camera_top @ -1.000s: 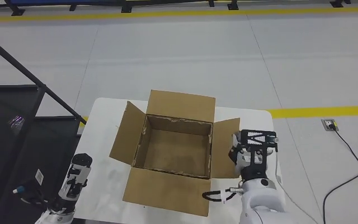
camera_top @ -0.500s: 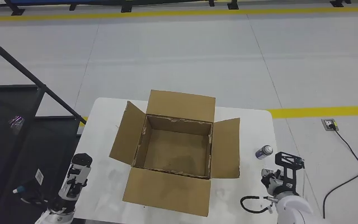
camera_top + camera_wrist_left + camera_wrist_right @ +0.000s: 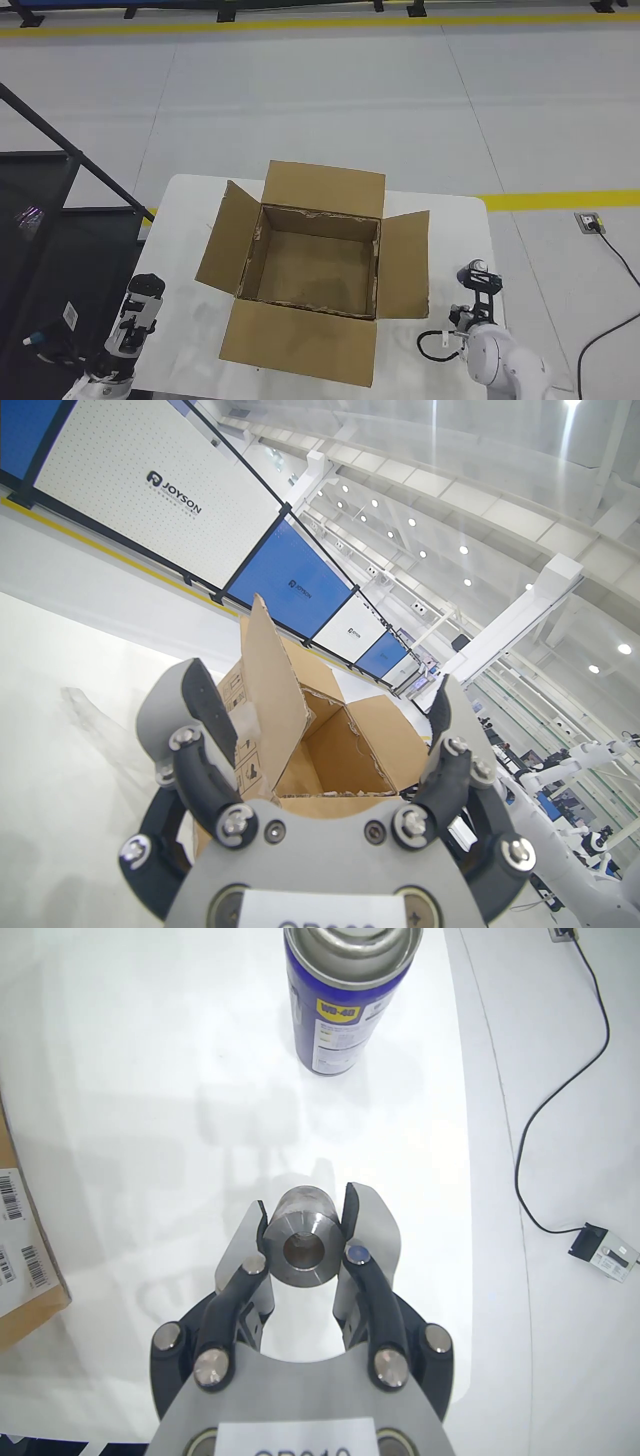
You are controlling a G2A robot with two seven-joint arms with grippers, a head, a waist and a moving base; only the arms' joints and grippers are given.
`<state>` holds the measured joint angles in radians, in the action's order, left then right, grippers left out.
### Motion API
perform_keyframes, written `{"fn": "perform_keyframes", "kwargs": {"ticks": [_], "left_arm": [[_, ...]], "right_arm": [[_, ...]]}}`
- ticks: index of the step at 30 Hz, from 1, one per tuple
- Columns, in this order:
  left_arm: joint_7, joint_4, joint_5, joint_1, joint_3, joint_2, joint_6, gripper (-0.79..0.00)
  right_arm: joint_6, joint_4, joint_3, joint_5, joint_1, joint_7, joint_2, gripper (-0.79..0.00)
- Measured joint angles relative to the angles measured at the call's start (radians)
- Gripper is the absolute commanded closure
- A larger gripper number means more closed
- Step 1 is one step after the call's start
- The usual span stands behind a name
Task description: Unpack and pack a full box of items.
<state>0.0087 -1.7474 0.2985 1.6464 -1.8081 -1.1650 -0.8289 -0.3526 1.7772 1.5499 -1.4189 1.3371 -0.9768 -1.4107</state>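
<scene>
One steel cylinder is pinched in the right gripper down on the table, near the upright spray can beside the empty box, so unpacking seems nearly done and next calls for releasing it, while the left gripper hangs spread.

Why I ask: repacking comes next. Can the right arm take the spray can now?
Probably not yet: the right gripper is shut on a metal cylinder. The way looks free, bare table up to the upright spray can.
</scene>
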Motion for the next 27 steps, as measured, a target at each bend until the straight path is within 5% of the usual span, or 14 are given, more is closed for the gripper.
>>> {"fn": "perform_keyframes", "kwargs": {"ticks": [7, 11, 14, 27], "left_arm": [[0.0, 0.0, 0.0, 0.0, 0.0, 0.0, 0.0, -0.785], [0.0, 0.0, 0.0, 0.0, 0.0, 0.0, 0.0, -0.785], [0.0, 0.0, 0.0, 0.0, 0.0, 0.0, 0.0, -0.785], [0.0, 0.0, 0.0, 0.0, 0.0, 0.0, 0.0, -0.785]], "right_arm": [[-0.007, -0.062, 0.015, 0.024, -0.027, 0.022, 0.0, 0.0], [-0.003, -0.081, 0.019, 0.041, -0.032, 0.035, 0.0, -0.2], [-0.005, -0.085, 0.015, 0.043, -0.032, 0.038, 0.0, -0.249], [-0.011, -0.067, 0.0, 0.037, -0.027, 0.034, 0.0, -0.289]]}}
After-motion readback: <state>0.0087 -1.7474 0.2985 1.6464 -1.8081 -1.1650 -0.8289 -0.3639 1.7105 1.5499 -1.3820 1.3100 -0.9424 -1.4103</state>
